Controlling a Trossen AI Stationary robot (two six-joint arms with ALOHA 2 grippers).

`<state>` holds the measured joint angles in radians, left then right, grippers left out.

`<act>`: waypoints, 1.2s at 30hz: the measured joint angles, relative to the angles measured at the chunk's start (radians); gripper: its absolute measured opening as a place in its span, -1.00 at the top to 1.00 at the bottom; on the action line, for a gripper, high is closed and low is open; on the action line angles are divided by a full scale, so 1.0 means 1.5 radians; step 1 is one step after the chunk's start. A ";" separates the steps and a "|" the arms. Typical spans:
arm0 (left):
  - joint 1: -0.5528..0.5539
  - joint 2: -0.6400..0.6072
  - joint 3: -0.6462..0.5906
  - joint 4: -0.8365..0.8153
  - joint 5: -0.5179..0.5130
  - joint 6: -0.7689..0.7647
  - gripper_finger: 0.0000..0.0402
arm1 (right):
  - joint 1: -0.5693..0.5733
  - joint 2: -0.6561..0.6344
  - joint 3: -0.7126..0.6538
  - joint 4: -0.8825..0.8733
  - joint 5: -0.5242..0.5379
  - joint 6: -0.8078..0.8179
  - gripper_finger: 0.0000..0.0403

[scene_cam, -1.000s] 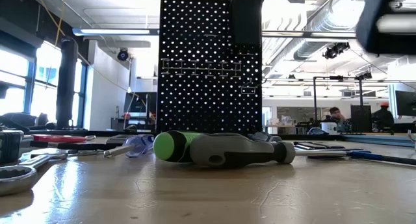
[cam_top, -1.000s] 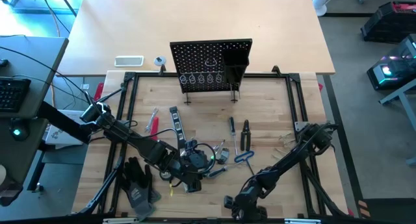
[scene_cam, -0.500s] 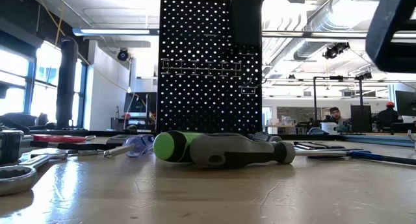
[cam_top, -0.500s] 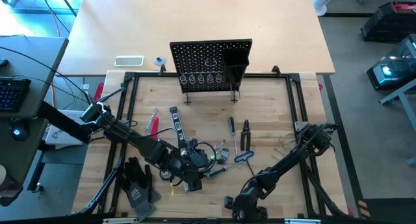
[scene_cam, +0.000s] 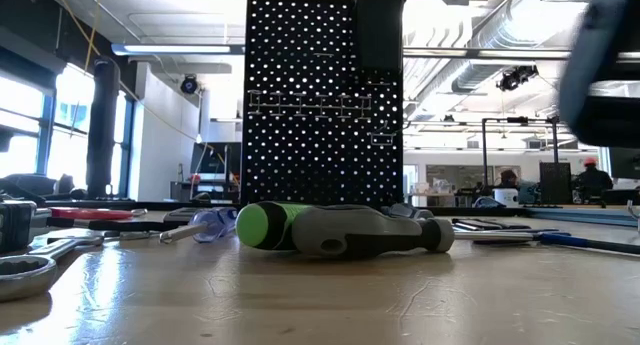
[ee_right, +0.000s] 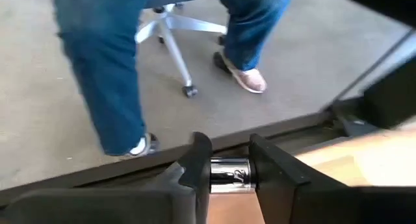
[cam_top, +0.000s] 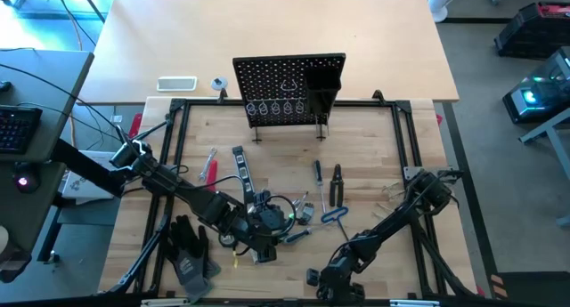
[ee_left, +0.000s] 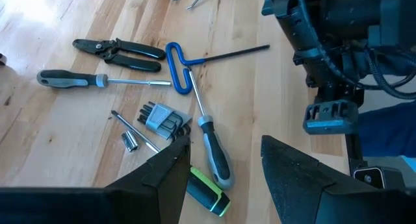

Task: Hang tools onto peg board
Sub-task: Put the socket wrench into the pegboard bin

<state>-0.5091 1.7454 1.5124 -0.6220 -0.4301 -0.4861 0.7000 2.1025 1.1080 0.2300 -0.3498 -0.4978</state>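
Observation:
The peg board (cam_top: 289, 89) stands upright on its legs at the table's far middle. Tools lie flat on the wood: pliers (ee_left: 120, 50), a blue hex key (ee_left: 182, 68), a grey-handled screwdriver (ee_left: 71, 78) and a green-and-black screwdriver (scene_cam: 340, 228). My left gripper (ee_left: 224, 143) hangs open above this cluster with nothing between its fingers. My right gripper (ee_right: 229, 152) is at the table's near edge (cam_top: 322, 285), shut on a silver metal tool (ee_right: 229, 173), apparently a wrench. Most of that tool is hidden. My right gripper pinches a short silver stretch of the tool (ee_right: 229, 178) between its two fingers (ee_right: 198, 162). The fingers slant down toward the table's near edge. The gripper hides the rest of the tool, so I cannot tell whether it rests on the table.
Black gloves (cam_top: 187, 249) lie at the near left, and a white flat device (cam_top: 176, 84) lies far left of the board. A silver ring wrench (scene_cam: 22, 270) lies near the low camera. Beyond the near edge a person's legs (ee_right: 104, 68) and a chair base (ee_right: 172, 29) show.
In the low view the dark bulk of my right arm has sunk a little at the picture's upper right. The tools and my left arm have stayed where they were.

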 joint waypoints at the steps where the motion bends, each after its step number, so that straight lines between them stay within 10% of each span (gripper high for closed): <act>1: 0.000 0.000 0.000 0.000 0.000 0.000 0.11 | 0.000 0.001 0.000 0.001 0.001 0.000 0.60; 36: 0.003 -0.001 0.000 -0.075 0.001 0.030 0.11 | 0.000 -0.183 -0.003 -0.160 0.249 0.100 0.64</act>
<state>-0.5041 1.7447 1.5124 -0.7340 -0.4290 -0.4408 0.7006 1.8278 1.1038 -0.0105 0.0231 -0.3481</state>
